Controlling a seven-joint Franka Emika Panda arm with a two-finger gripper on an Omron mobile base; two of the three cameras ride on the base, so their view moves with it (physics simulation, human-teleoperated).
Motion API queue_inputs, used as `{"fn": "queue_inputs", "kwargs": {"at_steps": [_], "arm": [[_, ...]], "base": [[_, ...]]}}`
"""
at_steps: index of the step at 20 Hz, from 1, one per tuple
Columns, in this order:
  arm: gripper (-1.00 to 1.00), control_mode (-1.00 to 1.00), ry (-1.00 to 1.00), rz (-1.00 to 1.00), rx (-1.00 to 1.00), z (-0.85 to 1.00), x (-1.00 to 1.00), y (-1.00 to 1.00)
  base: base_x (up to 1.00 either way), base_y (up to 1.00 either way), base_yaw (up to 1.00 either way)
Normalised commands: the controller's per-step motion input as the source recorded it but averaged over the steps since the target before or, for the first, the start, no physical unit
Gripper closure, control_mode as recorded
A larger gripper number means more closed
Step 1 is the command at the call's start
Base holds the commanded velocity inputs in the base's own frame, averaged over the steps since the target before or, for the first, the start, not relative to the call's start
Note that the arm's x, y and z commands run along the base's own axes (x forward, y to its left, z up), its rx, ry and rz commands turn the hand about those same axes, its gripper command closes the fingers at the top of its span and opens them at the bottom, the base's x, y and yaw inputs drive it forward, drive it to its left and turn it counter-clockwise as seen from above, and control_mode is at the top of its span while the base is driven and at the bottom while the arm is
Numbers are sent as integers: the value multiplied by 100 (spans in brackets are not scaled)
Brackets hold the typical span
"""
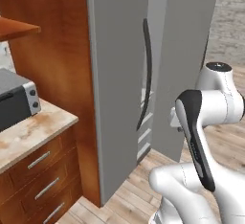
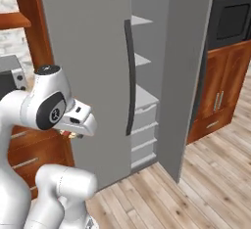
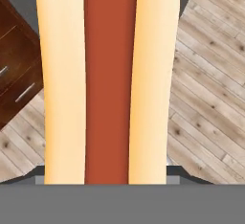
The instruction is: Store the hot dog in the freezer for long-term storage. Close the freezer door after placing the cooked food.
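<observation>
The hot dog (image 3: 109, 79), a red-brown sausage in a tan bun, stands lengthwise right in front of the hand camera. My gripper (image 3: 109, 179) is shut on it, its fingertips mostly hidden behind the bun. A sliver of the hot dog (image 2: 70, 134) peeks out under the hand, which hangs low, left of the freezer (image 2: 88, 52) and in front of its wide left door. The freezer door (image 2: 188, 71) (image 1: 187, 46) stands open, swung outward. Between the doors grey shelves and drawers (image 2: 143, 101) show.
A speckled counter (image 1: 33, 129) with a grey appliance (image 1: 16, 98) and wooden drawers (image 1: 40, 173) lies to the left. Brown cabinets with a dark built-in oven (image 2: 230, 22) stand right of the open door. Plank floor (image 2: 196, 189) lies in front of the freezer.
</observation>
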Motion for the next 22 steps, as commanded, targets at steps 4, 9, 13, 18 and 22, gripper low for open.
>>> {"fn": "queue_inputs", "kwargs": {"at_steps": [4,9,13,18,22], "arm": [[100,100,0,0,0,0,0,0],[100,100,0,0,0,0,0,0],[100,100,0,0,0,0,0,0],[100,100,0,0,0,0,0,0],[100,100,0,0,0,0,0,0]], "base": [[15,-44,-15],[48,-55,7],[23,-47,28],[17,-34,41],[43,-73,47]]}}
